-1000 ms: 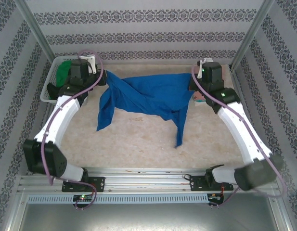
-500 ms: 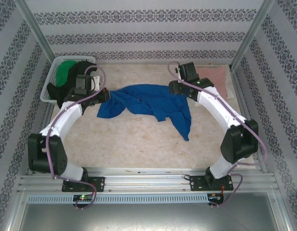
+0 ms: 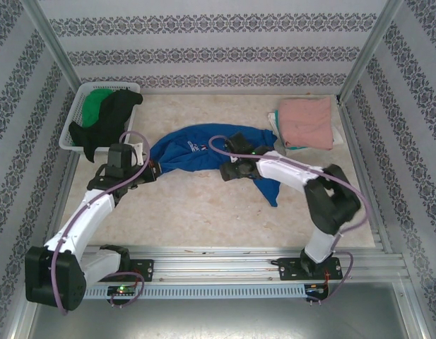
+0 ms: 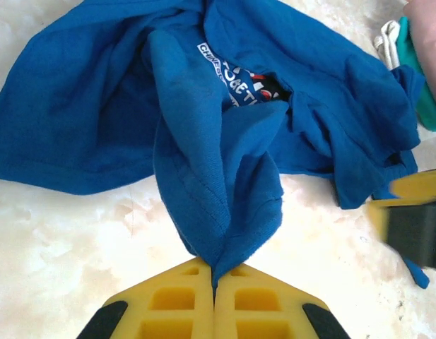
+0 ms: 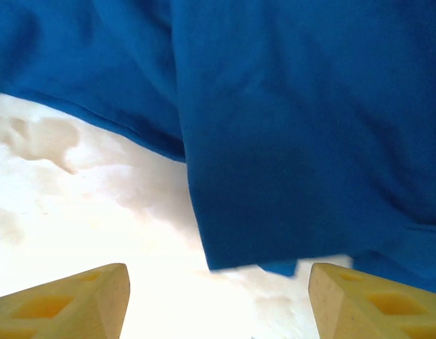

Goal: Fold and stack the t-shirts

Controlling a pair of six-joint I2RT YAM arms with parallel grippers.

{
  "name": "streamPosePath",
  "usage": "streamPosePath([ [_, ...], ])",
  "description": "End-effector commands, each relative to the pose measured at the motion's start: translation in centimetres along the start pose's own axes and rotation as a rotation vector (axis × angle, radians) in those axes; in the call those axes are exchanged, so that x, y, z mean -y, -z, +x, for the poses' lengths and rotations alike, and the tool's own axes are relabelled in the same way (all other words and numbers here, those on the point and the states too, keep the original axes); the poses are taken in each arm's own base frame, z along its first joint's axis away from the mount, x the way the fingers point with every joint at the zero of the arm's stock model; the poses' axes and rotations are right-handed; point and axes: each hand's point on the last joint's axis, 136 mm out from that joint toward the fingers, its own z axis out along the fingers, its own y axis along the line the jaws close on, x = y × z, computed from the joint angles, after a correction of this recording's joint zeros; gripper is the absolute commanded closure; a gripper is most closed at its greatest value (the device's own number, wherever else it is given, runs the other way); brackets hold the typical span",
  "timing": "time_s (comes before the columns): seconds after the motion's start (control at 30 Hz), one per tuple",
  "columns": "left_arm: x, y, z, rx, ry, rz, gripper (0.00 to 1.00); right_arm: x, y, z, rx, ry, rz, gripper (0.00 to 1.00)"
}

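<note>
Royal-blue t-shirt (image 3: pixel 179 157) lies bunched on the desk (image 3: pixel 203 212), midway between its side edges. My left end effector (image 4: pixel 214 272) is clamped on a fold, and my right end effector (image 5: pixel 218 272) hangs apart over the hem. I judge we're spreading it flat. Next, the right must pinch that hem.

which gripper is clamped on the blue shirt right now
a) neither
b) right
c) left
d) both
C: the left gripper has its fingers pressed together on a fold of the blue shirt, while the right gripper has its fingers wide apart with the cloth's edge just ahead of them.
</note>
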Motion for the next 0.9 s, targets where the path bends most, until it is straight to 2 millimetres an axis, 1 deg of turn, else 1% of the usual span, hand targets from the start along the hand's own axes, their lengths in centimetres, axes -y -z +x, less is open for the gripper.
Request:
streamPosePath([
  [0.0, -0.4, 1.2, 0.6, 0.024, 0.023, -0.026, 1.00, 0.6, -1.3, -1.5, 0.002, -0.023, 0.082, 0.32],
  [0.07, -0.8, 1.6, 0.9, 0.035, 0.024, -0.047, 1.00, 2.1, -2.0, -1.4, -0.008, -0.029, 0.171, 0.36],
  [0.17, -1.6, 2.1, 1.2, 0.060, 0.028, -0.084, 0.99, 3.3, -2.2, -2.0, 0.006, -0.033, 0.226, 0.48],
  [0.2, -1.8, 2.3, 1.1, 0.066, 0.023, -0.097, 0.98, 3.7, -2.1, -2.2, 0.004, -0.029, 0.242, 0.54],
  [0.27, -2.4, 2.7, 0.8, 0.077, 0.021, -0.131, 0.99, 4.6, -1.3, -2.8, 0.008, -0.013, 0.292, 0.71],
  [0.33, -2.9, 3.2, 0.5, 0.088, 0.017, -0.164, 1.00, 5.5, -0.1, -3.4, 0.020, 0.016, 0.338, 0.84],
  [0.37, -3.3, 3.6, 0.3, 0.096, 0.017, -0.183, 1.00, 6.1, 0.9, -3.8, 0.031, 0.024, 0.357, 0.90],
  [0.43, -3.5, 4.6, -0.2, 0.124, 0.003, -0.201, 1.00, 7.4, 3.1, -4.6, 0.048, 0.014, 0.385, 0.96],
  [0.47, -3.8, 5.3, -0.5, 0.146, -0.011, -0.226, 1.00, 8.0, 4.8, -5.4, 0.079, 0.005, 0.397, 1.00],
  [0.53, -4.4, 6.6, -1.1, 0.211, -0.032, -0.274, 1.00, 8.4, 7.9, -6.8, 0.151, -0.001, 0.387, 1.00],
  [0.57, -4.8, 7.4, -1.4, 0.257, -0.030, -0.303, 1.00, 8.6, 9.9, -7.7, 0.204, -0.015, 0.374, 1.00],
  [0.63, -5.0, 8.8, -2.1, 0.339, -0.038, -0.328, 1.00, 8.7, 14.1, -9.6, 0.308, -0.033, 0.355, 1.00],
  [0.67, -5.2, 9.4, -2.8, 0.381, -0.038, -0.349, 1.00, 8.8, 16.3, -10.7, 0.368, -0.038, 0.348, 1.00],
  [0.7, -5.1, 10.0, -3.7, 0.418, -0.041, -0.360, 1.00, 9.1, 18.7, -11.8, 0.429, -0.047, 0.344, 1.00],
  [0.77, -4.1, 10.6, -5.8, 0.452, -0.055, -0.349, 1.00, 9.9, 22.3, -14.1, 0.530, -0.069, 0.344, 1.00],
  [0.8, -3.2, 10.5, -7.2, 0.456, -0.070, -0.325, 1.00, 10.5, 23.7, -15.3, 0.569, -0.083, 0.344, 1.00],
  [0.83, -2.5, 10.3, -8.2, 0.453, -0.078, -0.309, 1.00, 11.1, 24.3, -16.4, 0.597, -0.095, 0.338, 1.00],
  [0.87, -1.8, 10.1, -9.4, 0.453, -0.083, -0.289, 1.00, 11.8, 24.4, -17.6, 0.617, -0.116, 0.325, 1.00],
])
